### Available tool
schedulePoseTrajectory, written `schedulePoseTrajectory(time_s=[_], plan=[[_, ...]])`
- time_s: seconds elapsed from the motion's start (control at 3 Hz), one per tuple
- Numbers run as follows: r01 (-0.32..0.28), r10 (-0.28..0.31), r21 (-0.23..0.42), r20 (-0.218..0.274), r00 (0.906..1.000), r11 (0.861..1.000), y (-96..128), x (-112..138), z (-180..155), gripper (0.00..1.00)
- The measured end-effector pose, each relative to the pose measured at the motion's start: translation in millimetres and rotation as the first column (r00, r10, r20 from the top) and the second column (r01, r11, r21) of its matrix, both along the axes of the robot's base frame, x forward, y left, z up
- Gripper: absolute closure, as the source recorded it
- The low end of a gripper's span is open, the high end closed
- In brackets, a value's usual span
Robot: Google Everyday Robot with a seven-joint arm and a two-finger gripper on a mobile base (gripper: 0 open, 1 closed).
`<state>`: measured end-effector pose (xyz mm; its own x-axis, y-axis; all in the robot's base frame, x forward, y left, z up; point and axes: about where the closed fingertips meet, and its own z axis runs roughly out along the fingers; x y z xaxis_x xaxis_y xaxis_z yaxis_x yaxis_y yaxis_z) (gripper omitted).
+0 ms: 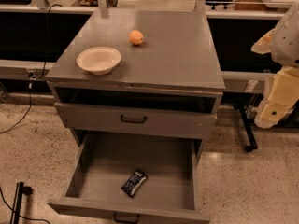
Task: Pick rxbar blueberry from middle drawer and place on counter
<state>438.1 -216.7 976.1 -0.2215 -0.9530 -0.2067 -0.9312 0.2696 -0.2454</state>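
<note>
Although the bar has not yet been lifted, the counter [177,55] already offers plenty of bare grey surface across the upper middle of the frame, especially toward its right half. Below it the middle drawer [154,160] stands pulled wide open at the bottom of the frame, its tall side walls framing a flat grey floor. Between the two sits a shallower drawer front [93,115] with a black bar handle. At the right edge, level with that drawer front and well apart from the cabinet, hangs the cream-coloured gripper [273,108]; whether it is spread wide or drawn narrow cannot be told from here. A cream bowl [99,59] rests on the counter's left side, with an orange [136,37] just beyond it toward the upper middle. The rxbar blueberry [134,183] lies flat and askew on the drawer floor, near the front wall, lower centre of the frame. It is likely light, with a slick, crinkly wrapper over a firm, slightly yielding bar. Pinching across its narrow width at mid-length looks the surest hold.
</note>
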Motion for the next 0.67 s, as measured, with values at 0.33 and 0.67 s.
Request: schedulePoseTrajectory(time_s=[0.33, 0.67], plan=[[0.0, 0.0, 0.0, 0.0, 1.0, 1.0, 0.0, 0.0, 0.0, 0.0], [-0.1, 0.097, -0.037, -0.069, 0.9929, 0.994, 17.9, -9.9, -34.2, 0.0]])
